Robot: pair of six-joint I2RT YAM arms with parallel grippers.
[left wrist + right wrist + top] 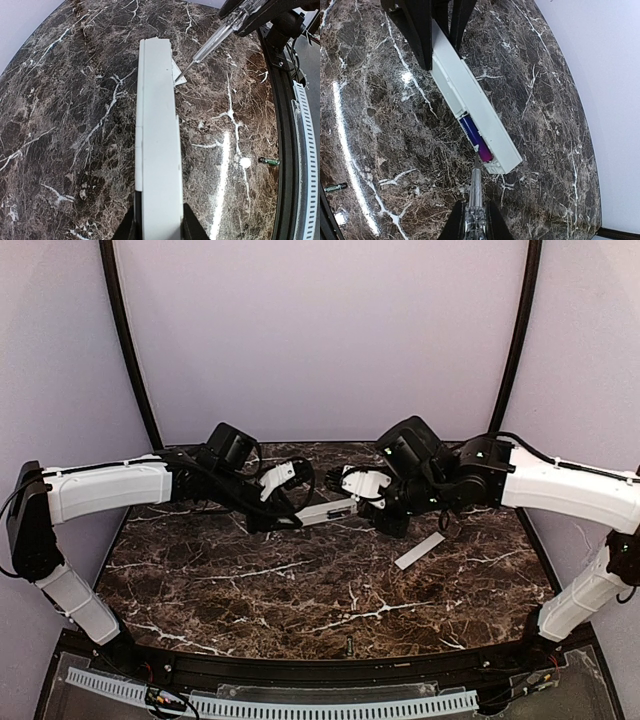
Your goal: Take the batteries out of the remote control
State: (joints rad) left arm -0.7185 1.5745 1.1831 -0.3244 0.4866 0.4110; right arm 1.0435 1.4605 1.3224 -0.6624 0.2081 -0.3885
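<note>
Currently, the remote control (470, 100) is located at the centre of the top view, toward the far half of the marbled table (250, 590), between the two arms. The left gripper (159, 225) pinches one end of the remote control across its width, with a black finger pressed against each long side; in the left wrist view the white bar runs from the bottom edge of the frame up toward the centre top. In the right wrist view the opposite end points to the lower right, and its compartment is uncovered. One seated battery (476, 141), blue shading to magenta, lies inside that compartment along the remote's length. The right gripper (475, 222) is clamped on a clear-handled probe tool (476, 185) at the bottom centre of its own frame. The metal tip of the tool sits just beside the lower end of the seated battery, at the edge of the compartment; contact cannot be confirmed. A loose battery (268, 161), a small dark cylinder with a green tint, lies on the table well apart from the remote control, near the front edge in the top view. A flat white cover strip (420, 551) lies on the table to the lower right of the grippers in the top view, tilted diagonally. The remote control is held clear of the table.
</note>
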